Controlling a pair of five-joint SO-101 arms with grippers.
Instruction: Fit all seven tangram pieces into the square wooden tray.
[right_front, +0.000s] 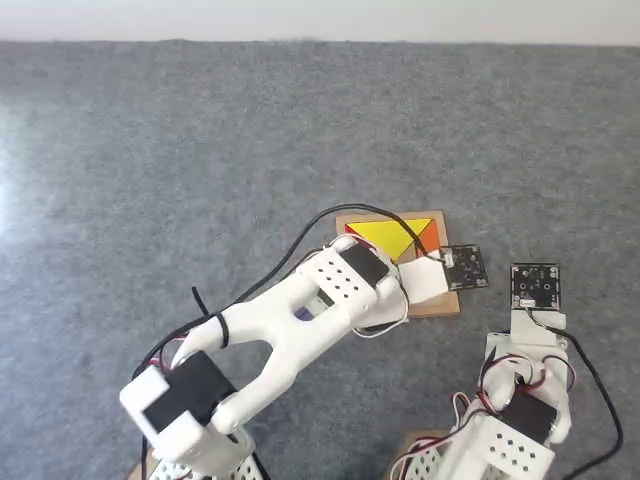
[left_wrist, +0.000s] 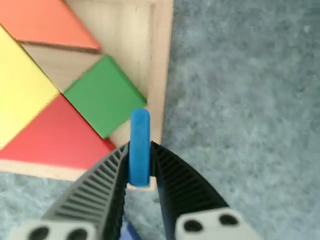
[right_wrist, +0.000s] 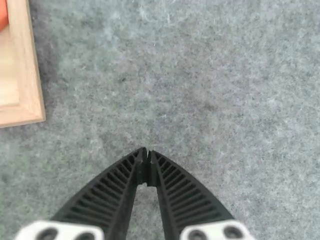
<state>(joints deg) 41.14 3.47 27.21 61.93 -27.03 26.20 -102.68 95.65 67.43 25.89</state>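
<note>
Our left pincer (left_wrist: 139, 150) is clamped on a blue tangram piece (left_wrist: 140, 127). The piece stands on edge between the two ribbed fingers (left_wrist: 107, 175), and its free end sticks out past the fingertips. The piece hangs just over the inner side of the square wooden tray's (left_wrist: 161, 60) rim, close to one corner. We cannot tell whether it touches the wood.

Inside the tray, a green square (left_wrist: 105, 95) lies right beside the blue piece, with one corner against the same rim. A red triangle (left_wrist: 55, 135) lies along the adjoining rim, next to the green square. A yellow triangle (left_wrist: 20, 95) sits further in, and an orange parallelogram (left_wrist: 45, 22) lies beyond a strip of bare wood.

In the high view the tray (right_front: 440, 305) sits on the grey tabletop (right_front: 150, 150), between its middle and the edge where our arms stand. The left arm (right_front: 300, 315) covers much of it.

Our right pincer (right_wrist: 146, 152) is pressed together and holds nothing. It hangs over bare tabletop, off one outer corner of the tray (right_wrist: 22, 75).
</note>
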